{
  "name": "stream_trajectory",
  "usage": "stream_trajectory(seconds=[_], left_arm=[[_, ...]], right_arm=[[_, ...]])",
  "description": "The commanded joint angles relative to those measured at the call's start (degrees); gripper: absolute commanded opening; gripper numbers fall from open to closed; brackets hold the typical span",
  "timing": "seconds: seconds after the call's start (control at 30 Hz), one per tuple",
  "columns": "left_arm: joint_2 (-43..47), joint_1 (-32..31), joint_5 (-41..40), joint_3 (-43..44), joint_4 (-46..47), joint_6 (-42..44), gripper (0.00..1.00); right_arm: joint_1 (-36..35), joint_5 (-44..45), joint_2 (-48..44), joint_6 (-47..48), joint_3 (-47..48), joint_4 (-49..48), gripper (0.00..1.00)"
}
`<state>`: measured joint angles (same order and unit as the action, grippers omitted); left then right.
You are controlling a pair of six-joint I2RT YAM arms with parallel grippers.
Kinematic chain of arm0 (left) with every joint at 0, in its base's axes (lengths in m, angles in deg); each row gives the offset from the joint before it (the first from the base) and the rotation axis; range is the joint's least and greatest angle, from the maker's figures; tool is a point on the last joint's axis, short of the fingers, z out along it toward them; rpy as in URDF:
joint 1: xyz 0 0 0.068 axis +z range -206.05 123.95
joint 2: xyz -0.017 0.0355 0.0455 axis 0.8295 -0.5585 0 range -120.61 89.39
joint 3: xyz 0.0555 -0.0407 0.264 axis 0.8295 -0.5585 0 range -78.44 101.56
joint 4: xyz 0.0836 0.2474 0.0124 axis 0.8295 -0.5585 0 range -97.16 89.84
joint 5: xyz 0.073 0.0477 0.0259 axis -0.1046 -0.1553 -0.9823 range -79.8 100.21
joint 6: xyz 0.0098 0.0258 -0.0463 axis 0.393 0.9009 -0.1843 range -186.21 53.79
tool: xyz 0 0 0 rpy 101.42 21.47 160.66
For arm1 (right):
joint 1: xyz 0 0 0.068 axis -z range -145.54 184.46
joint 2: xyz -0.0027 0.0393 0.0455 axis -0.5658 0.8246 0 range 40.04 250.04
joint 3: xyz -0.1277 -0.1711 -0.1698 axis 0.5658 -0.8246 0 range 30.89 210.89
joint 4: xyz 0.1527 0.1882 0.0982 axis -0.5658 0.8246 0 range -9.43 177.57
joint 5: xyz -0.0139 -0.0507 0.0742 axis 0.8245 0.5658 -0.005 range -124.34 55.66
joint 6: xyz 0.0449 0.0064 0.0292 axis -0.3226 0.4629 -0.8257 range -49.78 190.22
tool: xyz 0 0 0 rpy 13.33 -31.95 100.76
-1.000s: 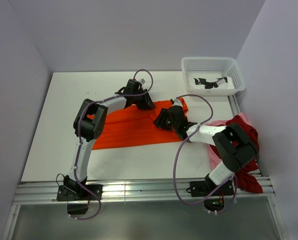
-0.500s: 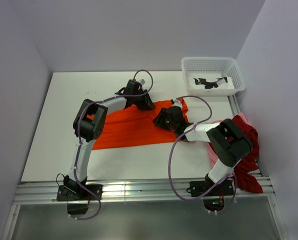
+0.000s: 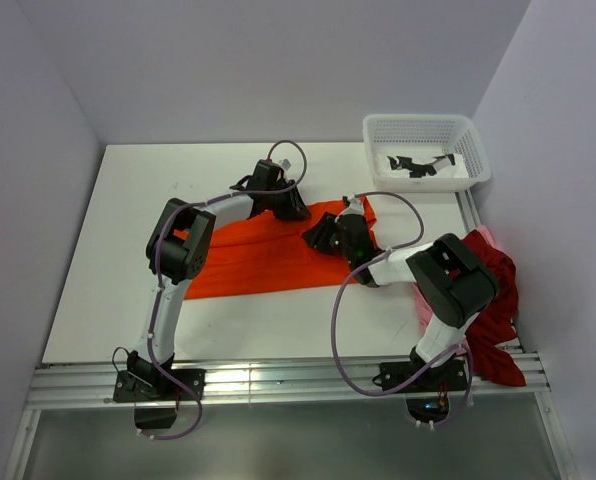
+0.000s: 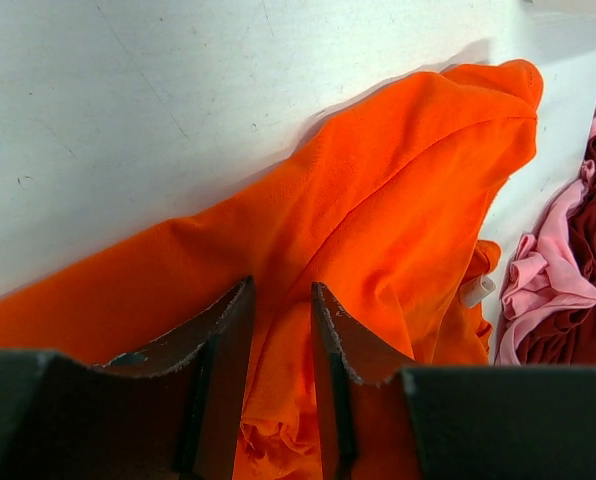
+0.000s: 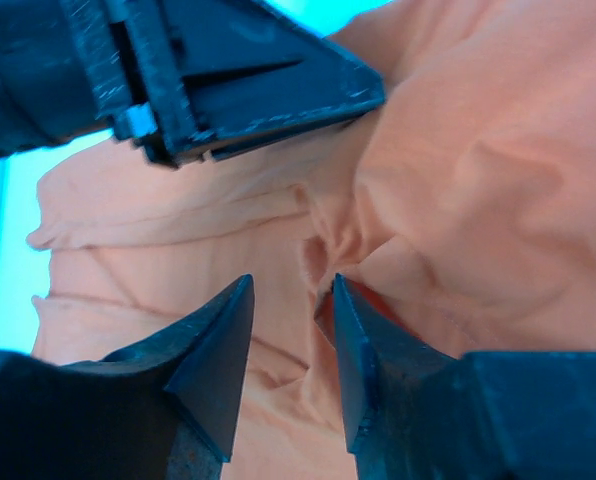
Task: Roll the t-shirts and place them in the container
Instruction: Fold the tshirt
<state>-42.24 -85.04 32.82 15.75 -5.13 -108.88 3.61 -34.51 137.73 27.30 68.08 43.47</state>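
The bright orange t-shirt [image 3: 248,255] lies spread flat across the middle of the table. My left gripper [image 3: 288,207] is at its far edge, its jaws close together with a ridge of orange fabric [image 4: 398,180] pinched between them [image 4: 283,300]. My right gripper [image 3: 315,236] is over the shirt's right part, just right of the left gripper. Its jaws [image 5: 290,295] are open above wrinkled fabric [image 5: 478,180], a small fold touching the right finger. The dark red t-shirt [image 3: 493,280] and pale pink t-shirt [image 3: 425,312] lie heaped at the right edge.
A white lattice basket [image 3: 428,128] with black and white items stands at the far right corner. The left gripper's black body [image 5: 238,80] fills the top of the right wrist view, very close. The heaped shirts [image 4: 568,270] show at the right of the left wrist view.
My right gripper has slid left along the orange shirt toward the left gripper. The left gripper has stayed in place.
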Motion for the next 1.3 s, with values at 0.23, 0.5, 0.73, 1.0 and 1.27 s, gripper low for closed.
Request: stream_trajectory(seconds=[0.23, 0.5, 0.73, 1.0, 1.27], left_arm=[[0.3, -0.9, -0.9, 1.7, -5.8, 2.2, 0.36], [0.6, -0.9, -1.0, 1.5, -6.9, 2.9, 0.35], [2.2, -0.9, -2.0, 0.8, -8.2, 3.9, 0.35], [8.0, -0.9, -5.3, -1.6, -9.0, 2.6, 0.4], [13.4, -0.9, -8.6, -1.9, -10.4, 4.4, 0.58]], right_arm=[[0.4, -12.1, 1.5, -0.1, -4.1, -15.8, 0.43], [2.1, -10.6, -3.7, -1.4, -9.0, -16.1, 0.46], [3.6, -2.5, -8.8, -2.5, -10.1, -7.4, 0.54], [3.6, 4.0, -15.4, -3.0, -9.6, 8.4, 0.55], [3.6, 10.8, -21.0, 4.4, -6.6, 23.4, 0.46]])
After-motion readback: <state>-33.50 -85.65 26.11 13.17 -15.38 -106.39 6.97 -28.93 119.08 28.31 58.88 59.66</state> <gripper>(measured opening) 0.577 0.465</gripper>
